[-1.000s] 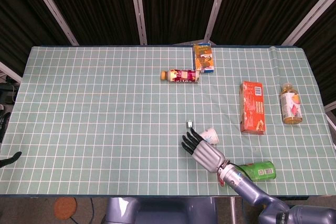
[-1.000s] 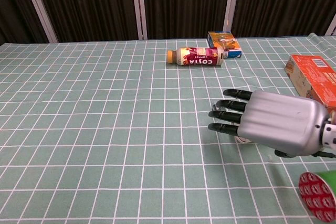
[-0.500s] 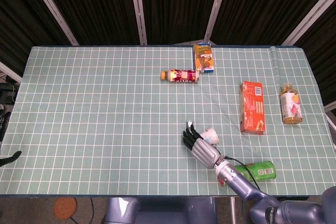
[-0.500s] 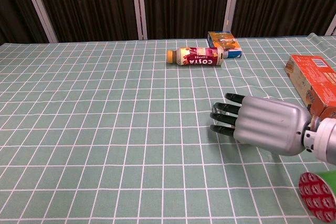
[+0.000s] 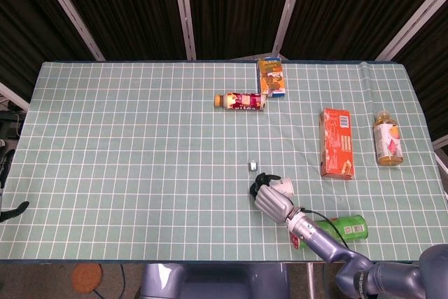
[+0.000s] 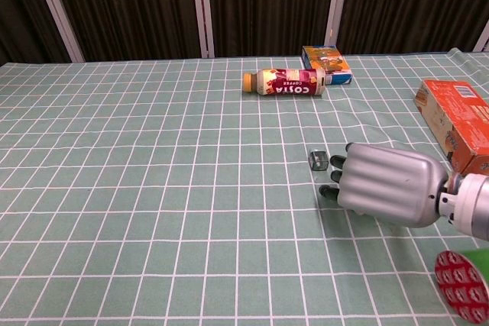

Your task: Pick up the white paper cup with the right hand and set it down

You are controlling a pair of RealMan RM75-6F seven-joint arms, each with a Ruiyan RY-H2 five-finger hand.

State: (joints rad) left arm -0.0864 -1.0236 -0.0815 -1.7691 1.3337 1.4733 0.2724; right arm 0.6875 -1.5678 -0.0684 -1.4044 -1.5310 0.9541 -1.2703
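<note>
Mid-grasp, by the look of it: right hand (image 5: 269,195) curled around the white paper cup (image 5: 283,185) lying on its side on the checked tablecloth (image 5: 126,145), firm hold not confirmed, small grey cube (image 6: 318,159) just beside the fingertips (image 6: 330,191). Next, presumably, tightening, then lifting straight up. Open cloth leftward; green can (image 5: 341,228) near the wrist, orange carton (image 5: 337,141) further right; left hand partly in view at the left edge.
</note>
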